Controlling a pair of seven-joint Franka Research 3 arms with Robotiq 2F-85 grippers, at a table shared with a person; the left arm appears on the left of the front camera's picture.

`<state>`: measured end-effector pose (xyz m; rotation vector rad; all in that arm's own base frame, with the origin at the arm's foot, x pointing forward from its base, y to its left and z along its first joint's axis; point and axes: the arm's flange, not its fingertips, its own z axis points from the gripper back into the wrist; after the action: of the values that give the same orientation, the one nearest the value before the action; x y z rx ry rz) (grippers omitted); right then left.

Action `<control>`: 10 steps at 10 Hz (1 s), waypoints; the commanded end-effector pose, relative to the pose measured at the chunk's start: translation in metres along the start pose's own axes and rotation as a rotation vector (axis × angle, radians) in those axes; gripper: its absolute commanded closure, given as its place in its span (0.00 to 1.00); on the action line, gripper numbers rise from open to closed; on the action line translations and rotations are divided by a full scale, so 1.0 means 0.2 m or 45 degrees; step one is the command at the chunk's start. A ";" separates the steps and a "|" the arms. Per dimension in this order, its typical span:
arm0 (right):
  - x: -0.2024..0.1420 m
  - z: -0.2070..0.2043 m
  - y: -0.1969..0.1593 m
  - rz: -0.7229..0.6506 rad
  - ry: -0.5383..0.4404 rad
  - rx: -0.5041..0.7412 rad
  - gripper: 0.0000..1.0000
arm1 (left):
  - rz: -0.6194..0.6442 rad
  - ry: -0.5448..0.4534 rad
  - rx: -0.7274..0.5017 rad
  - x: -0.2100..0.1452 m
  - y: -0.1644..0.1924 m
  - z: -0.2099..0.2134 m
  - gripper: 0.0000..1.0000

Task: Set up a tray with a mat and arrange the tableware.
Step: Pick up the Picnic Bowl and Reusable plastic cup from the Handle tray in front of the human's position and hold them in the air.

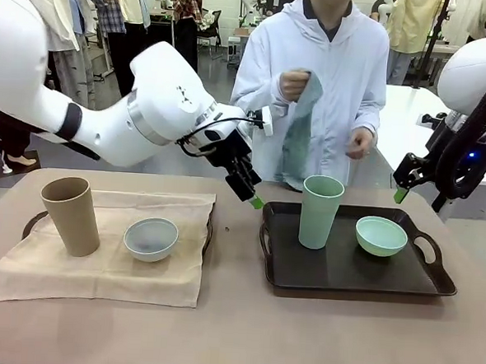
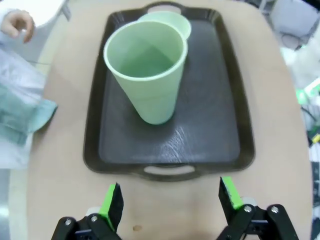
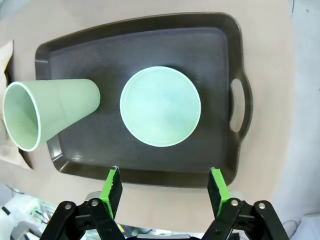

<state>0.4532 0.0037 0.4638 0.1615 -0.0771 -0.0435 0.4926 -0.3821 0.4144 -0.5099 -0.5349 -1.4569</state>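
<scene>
Right arm [image 1: 479, 77] marked "FRAN", green cup [image 1: 320, 211] upright

Light: bright, even, overhead; soft short shadows on counter [image 1: 234, 330]. Glare: faint sheen on dark tray [image 2: 175, 142]. 2 wrist views: wide-angle bend at edges, corners blurred. Front view sharp.

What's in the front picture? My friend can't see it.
Two trays sit on a table: the left tray, under a beige mat, carries a tan cup and white bowl; the black tray holds a green cup and green bowl. The left gripper and right gripper hang above, and a person behind holds a cloth.
</scene>
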 end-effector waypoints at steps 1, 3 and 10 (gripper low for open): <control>0.01 0.02 -0.02 -0.005 -0.025 0.027 0.11 | 0.023 -0.077 0.027 -0.02 0.01 0.02 0.00; 0.00 0.00 0.00 0.000 0.000 0.000 0.11 | 0.000 0.000 0.000 0.00 0.00 0.00 0.00; 0.05 -0.24 -0.02 -0.023 -0.005 -0.166 0.11 | -0.136 -0.303 0.036 -0.07 0.03 -0.18 0.00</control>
<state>0.4637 0.0039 0.4265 0.0777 -0.0590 -0.0331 0.4979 -0.3945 0.3940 -0.5859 -0.6792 -1.4598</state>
